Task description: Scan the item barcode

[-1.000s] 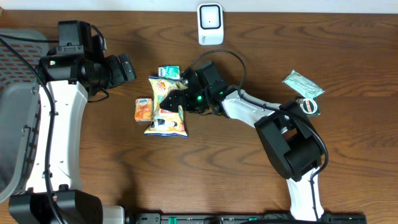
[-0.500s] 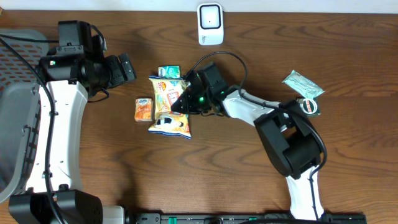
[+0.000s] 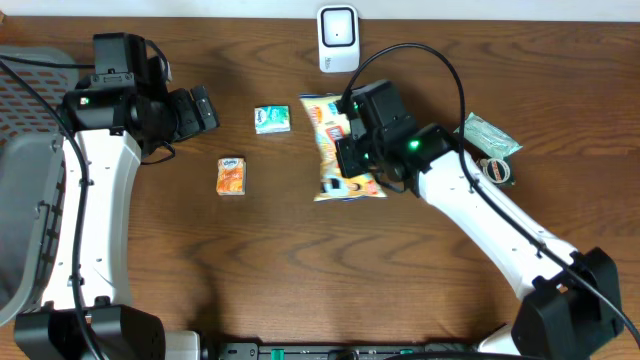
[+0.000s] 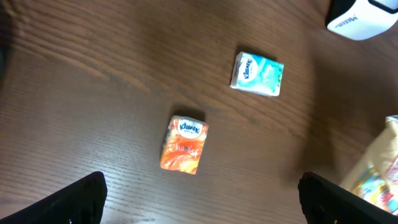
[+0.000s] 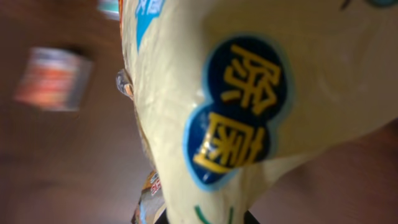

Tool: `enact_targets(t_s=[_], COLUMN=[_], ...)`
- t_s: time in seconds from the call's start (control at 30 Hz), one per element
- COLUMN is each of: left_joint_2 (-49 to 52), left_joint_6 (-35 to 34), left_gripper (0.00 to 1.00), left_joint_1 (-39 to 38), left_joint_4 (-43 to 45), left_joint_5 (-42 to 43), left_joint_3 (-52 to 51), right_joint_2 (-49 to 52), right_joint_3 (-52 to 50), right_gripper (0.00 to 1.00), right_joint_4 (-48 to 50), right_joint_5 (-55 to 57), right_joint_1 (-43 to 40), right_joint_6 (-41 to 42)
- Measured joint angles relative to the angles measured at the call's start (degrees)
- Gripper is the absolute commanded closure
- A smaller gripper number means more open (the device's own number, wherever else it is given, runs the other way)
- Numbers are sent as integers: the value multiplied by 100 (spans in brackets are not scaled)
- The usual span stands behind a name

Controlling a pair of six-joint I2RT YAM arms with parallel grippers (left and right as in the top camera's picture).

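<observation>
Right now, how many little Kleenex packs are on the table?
2. The green Kleenex pack lies just left of the held snack bag; the orange Kleenex pack lies further left and nearer the front.

**Legible print in the scene**

In your left wrist view, the green tissue pack (image 4: 257, 73) and the orange tissue pack (image 4: 183, 144) each read "Kleenex". The scanner (image 4: 364, 15) carries a short grey word, too cropped to read. In your right wrist view, the snack bag (image 5: 249, 106) shows two yellow Chinese characters on blue discs.
</observation>
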Motion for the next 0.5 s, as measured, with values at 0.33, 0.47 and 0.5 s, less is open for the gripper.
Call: enact_targets(t_s=[0.33, 0.47, 0.5], left_joint_2=[0, 0, 0], left_joint_6=[0, 0, 0], left_gripper=[2, 2, 2], left_joint_1=[0, 0, 0], left_joint_4=[-2, 0, 0], left_joint_5=[0, -2, -2], left_joint_3=[0, 0, 0], right_joint_2=[551, 1480, 1622], right_joint_3=[-11, -11, -11], right_gripper=[99, 75, 63], right_joint_4=[-17, 24, 20], right_joint_5=[4356, 4699, 4743], right_joint_1=[240, 354, 431], right_joint_6=[-1141, -1812, -1956])
